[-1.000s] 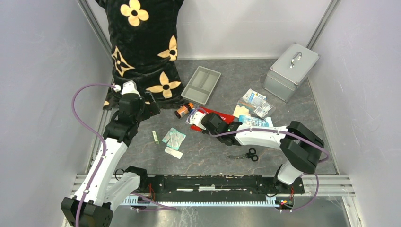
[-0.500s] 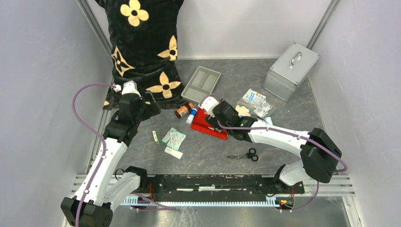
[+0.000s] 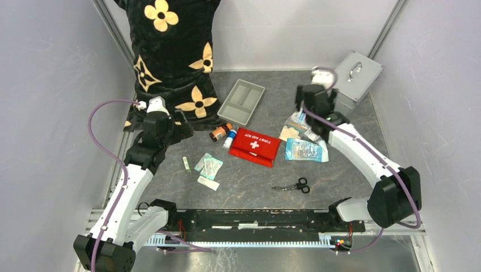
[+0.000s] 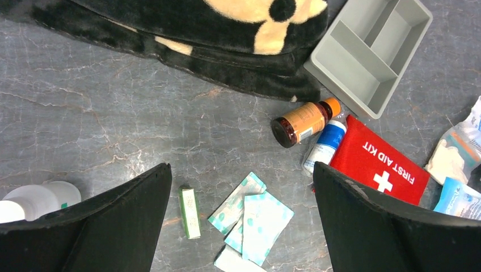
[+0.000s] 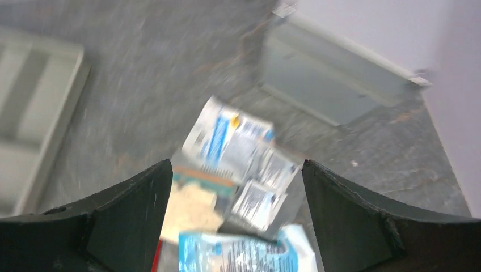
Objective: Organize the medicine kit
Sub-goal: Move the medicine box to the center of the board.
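Right gripper (image 5: 235, 164) and left gripper (image 4: 241, 167) both sat wide open, empty. Right one was near the shut medicine kit (image 3: 360, 79) at the tabletop's (image 3: 249, 187) far-right corner, so a sloppy reach could've shoved it.

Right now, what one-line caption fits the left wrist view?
Open left gripper above plaster packets, amber bottle, red first aid pouch and grey divided tray.

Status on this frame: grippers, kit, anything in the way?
Left gripper open, empty. Right gripper open, empty, near medicine kit. Kit lid shut. Loose packets in front of it.
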`<control>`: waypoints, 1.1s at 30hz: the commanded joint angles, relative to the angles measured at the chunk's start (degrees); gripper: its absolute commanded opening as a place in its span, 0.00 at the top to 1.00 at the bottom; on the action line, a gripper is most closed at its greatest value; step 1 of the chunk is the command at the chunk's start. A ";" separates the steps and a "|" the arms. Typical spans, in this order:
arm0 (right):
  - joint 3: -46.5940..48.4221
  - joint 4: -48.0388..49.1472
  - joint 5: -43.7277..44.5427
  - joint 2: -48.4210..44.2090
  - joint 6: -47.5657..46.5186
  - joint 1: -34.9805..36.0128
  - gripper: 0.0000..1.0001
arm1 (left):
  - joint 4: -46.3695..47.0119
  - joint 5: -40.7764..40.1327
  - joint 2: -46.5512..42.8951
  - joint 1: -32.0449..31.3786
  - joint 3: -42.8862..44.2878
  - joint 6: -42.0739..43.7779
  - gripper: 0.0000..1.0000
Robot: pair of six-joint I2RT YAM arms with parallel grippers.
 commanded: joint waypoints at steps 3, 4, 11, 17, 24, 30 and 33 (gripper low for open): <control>14.04 -3.61 4.63 2.53 10.08 -12.72 0.08 | 1.44 2.55 1.61 0.58 1.28 0.35 0.00; 17.15 -5.13 3.84 4.48 9.99 -14.44 0.07 | 1.53 2.71 1.66 0.58 1.20 0.36 0.00; 33.93 -9.37 2.23 18.98 7.39 -22.19 0.09 | 2.03 3.14 1.63 0.63 1.01 0.43 0.00; 45.66 -13.14 4.45 28.88 5.22 -25.99 0.10 | 2.20 3.67 1.44 0.63 0.71 0.36 0.00; 51.14 -13.76 -2.40 36.54 4.65 -30.93 0.16 | 2.41 4.02 1.11 0.67 0.67 0.42 0.00; 51.52 -11.45 -3.92 38.83 3.56 -32.73 0.22 | 2.74 4.57 1.35 0.88 0.78 0.53 0.00; 51.88 -9.41 -5.67 39.86 1.86 -32.92 0.24 | 2.71 4.62 1.45 0.93 0.75 0.58 0.00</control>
